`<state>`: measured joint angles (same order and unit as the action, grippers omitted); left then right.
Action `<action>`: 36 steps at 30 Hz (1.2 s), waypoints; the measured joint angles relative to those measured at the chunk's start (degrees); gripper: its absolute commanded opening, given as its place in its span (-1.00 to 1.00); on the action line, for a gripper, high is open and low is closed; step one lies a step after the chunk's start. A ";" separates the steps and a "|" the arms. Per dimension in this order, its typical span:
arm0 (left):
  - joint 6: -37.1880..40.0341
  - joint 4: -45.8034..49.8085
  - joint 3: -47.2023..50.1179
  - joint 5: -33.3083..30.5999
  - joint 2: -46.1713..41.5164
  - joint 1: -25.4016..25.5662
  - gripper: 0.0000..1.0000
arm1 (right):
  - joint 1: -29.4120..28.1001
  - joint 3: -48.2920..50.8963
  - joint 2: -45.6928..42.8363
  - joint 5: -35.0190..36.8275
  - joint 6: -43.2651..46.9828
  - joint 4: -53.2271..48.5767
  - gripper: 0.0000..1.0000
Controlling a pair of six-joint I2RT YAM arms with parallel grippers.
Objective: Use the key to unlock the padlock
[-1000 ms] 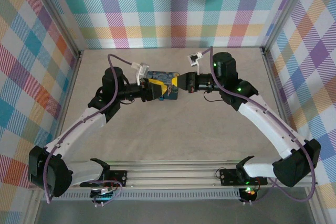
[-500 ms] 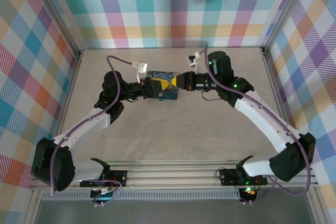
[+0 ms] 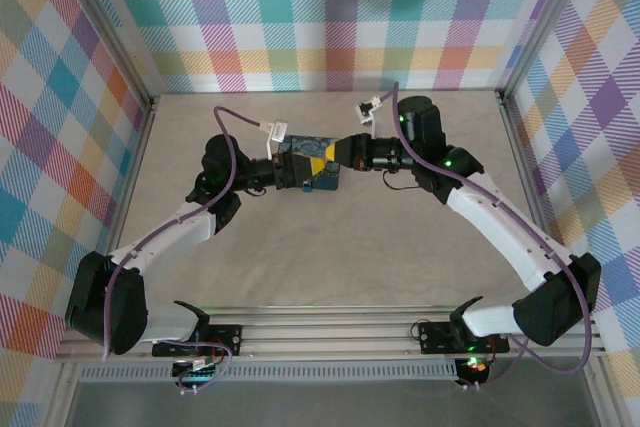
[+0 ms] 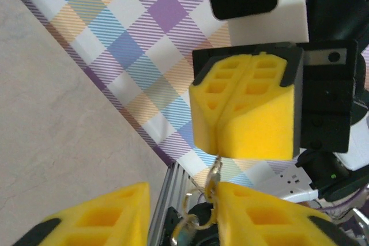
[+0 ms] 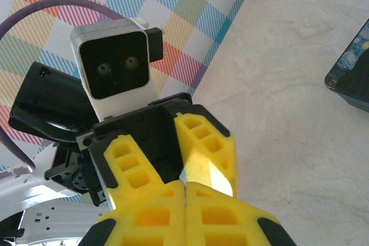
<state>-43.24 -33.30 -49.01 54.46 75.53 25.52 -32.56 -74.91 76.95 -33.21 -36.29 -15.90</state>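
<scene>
Table [image 3: 330, 267]: beige top, with both arms reaching in to meet near the middle of the far edge.

Blue printed box [image 3: 322, 183]: flat on the table under the meeting point. The top view has it mostly covered by the two grippers. In the right wrist view only one corner [image 5: 353, 79] shows, cut by the frame edge. The print is a swirled blue and yellow, and any lettering is too small to read.

Right gripper [image 3: 324, 154]: pads fully together, seam to seam, in both the left wrist view [image 4: 230, 120] and its own view [image 5: 184, 187]. It pinches the key [image 4: 215, 172], a thin metal piece poking out of the seam towards the left gripper. The key tip sits just at the inner edge of one left finger; whether they touch is unclear.

Left gripper [image 3: 296, 169]: faces the right one, tips close. Its fingers [image 4: 98, 218] stand apart with a narrow gap between them [image 4: 180, 193]; the same shows from the other side [image 5: 164, 149]. Whether they press on anything is cut off by the bottom of the frame.

Wire ring [image 4: 185, 223]: small, low in that gap, with a dark shape beside it, blurred.

Padlock: I cannot tell which shape at the meeting point it is.
</scene>
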 measured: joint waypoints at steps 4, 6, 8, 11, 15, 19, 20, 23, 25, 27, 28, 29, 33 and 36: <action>-0.11 0.04 -0.11 1.03 0.02 0.57 -0.81 | 0.00 0.50 0.00 0.00 -0.55 0.09 -1.00; 0.13 0.26 -0.24 1.44 0.02 0.68 -0.97 | 0.02 0.79 0.00 0.00 -0.68 0.26 -1.00; 0.85 0.68 -0.28 1.40 0.02 0.63 -1.00 | 0.13 0.98 0.00 0.00 -0.81 0.48 -1.00; 2.19 2.43 -0.31 1.11 -0.39 0.63 -1.00 | 0.11 1.29 0.00 0.00 -0.98 0.59 -0.97; 5.79 7.23 -0.31 -0.55 -2.43 0.63 -1.00 | 0.09 1.92 0.00 -0.22 -1.66 0.83 -0.57; 8.90 12.50 -0.24 -2.60 -4.55 0.26 -1.00 | -0.11 2.05 -0.17 0.31 -2.34 0.85 -0.08; 9.53 13.31 0.04 -3.06 -4.90 0.13 -1.00 | -0.11 2.08 -0.28 0.83 -2.29 0.76 0.00; 10.95 15.65 2.01 -4.68 -6.51 -0.28 -1.00 | -0.11 2.16 -0.72 3.37 -2.43 0.70 0.04; 12.33 18.47 3.78 -6.10 -8.02 -0.48 -1.00 | -0.11 2.32 -0.92 5.38 -2.73 0.52 0.01; 13.81 21.35 5.35 -7.76 -9.75 -0.55 -1.00 | -0.15 2.82 -0.85 7.63 -3.23 0.07 -0.02; 14.73 22.91 6.45 -9.07 -11.06 -0.57 -1.00 | -0.48 2.97 -0.50 9.18 -3.41 -0.72 -0.01; 15.56 24.30 7.76 -10.19 -12.52 -0.61 -1.00 | -0.92 2.97 0.11 10.75 -3.50 -1.62 -0.01; 17.51 28.61 13.29 -14.43 -18.18 -0.87 -1.00 | -4.48 2.78 6.01 18.67 -3.48 -4.79 -0.08; 17.86 31.65 17.42 -18.14 -21.64 -0.94 -1.00 | -8.41 2.27 12.85 24.46 -3.52 -6.60 -0.11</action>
<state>-25.39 -1.65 -31.59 36.32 53.89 24.58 -40.97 -72.64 89.80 -8.75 -39.81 -22.50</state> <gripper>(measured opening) 0.041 0.450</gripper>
